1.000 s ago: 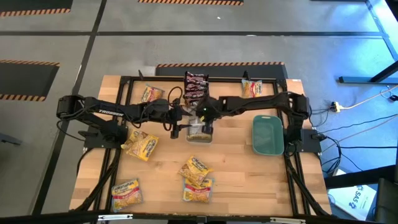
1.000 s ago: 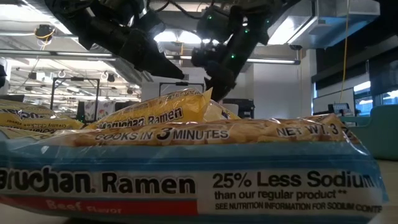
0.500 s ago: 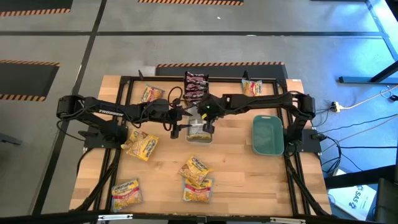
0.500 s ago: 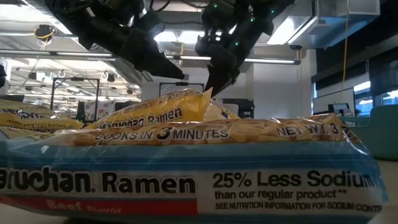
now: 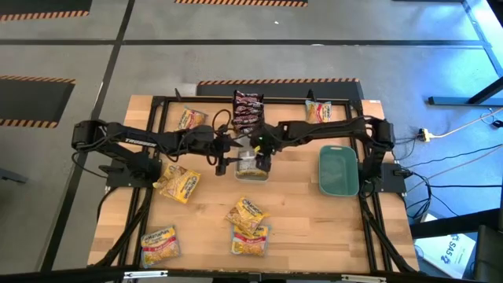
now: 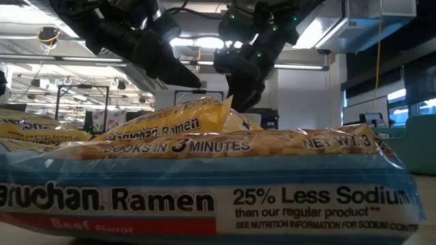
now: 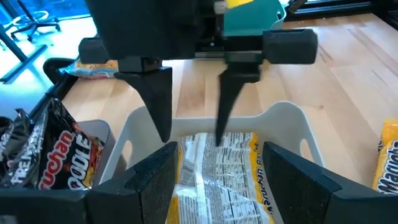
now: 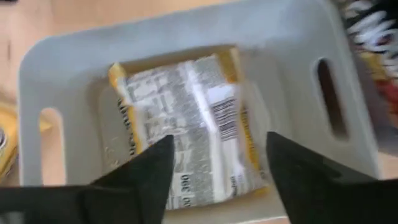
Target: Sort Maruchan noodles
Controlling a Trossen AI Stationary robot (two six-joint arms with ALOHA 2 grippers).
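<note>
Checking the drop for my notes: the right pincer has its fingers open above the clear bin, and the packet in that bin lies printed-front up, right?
Not quite. The right pincer is open above the clear bin, but the packet lies back side up: the right wrist view shows its barcode and fine print.

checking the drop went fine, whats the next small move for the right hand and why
Probably lift the right hand straight up, out of the clear bin. Its fingers stand open above the yellow packet, which lies flat in the bin with nothing gripping it, so the drop looks done. The left hand hovers open beside it.
</note>
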